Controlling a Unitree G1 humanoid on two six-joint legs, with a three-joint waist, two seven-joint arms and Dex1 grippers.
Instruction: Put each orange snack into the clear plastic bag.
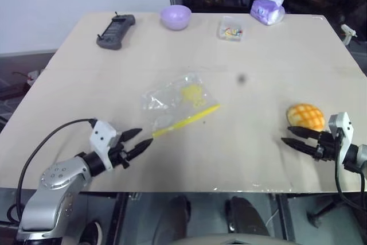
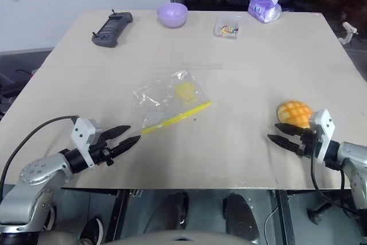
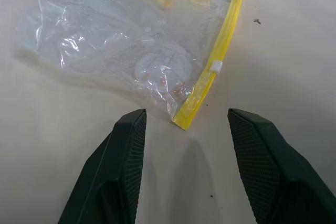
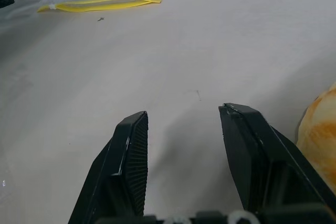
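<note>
The left gripper (image 1: 142, 140) is held with its jaws partly apart and nothing between them, low over the table (image 1: 229, 159). Its fingertips (image 3: 137, 121) are seen just short of the near corner of the clear plastic bag (image 1: 178, 98), at the end of the bag's yellow seal strip (image 3: 215, 69), without touching it. The bag is taken here as the landmark: it is laid flat and crinkled near the middle of the table, with the seal strip along its near-right edge and a yellow print (image 1: 193, 93) at its far side.

The right gripper (image 2: 278, 132) is also held with its jaws apart and empty, just above the table, well to the right of the bag and pointed toward it. The orange snack (image 1: 306, 117), a round bun with a criss-cross top, is set on the table far to the right of the bag, just beside the right gripper's outer finger (image 4: 262, 156); whether the two touch cannot be told.

Beyond the bag, along the far edge of the table, a black controller (image 1: 116, 31) is placed to the far left, a purple bowl (image 1: 175, 16) straight behind, a small clear box of coloured bits (image 1: 231, 28) behind and to the right, and a purple tissue pack (image 1: 268, 8) further right still.
</note>
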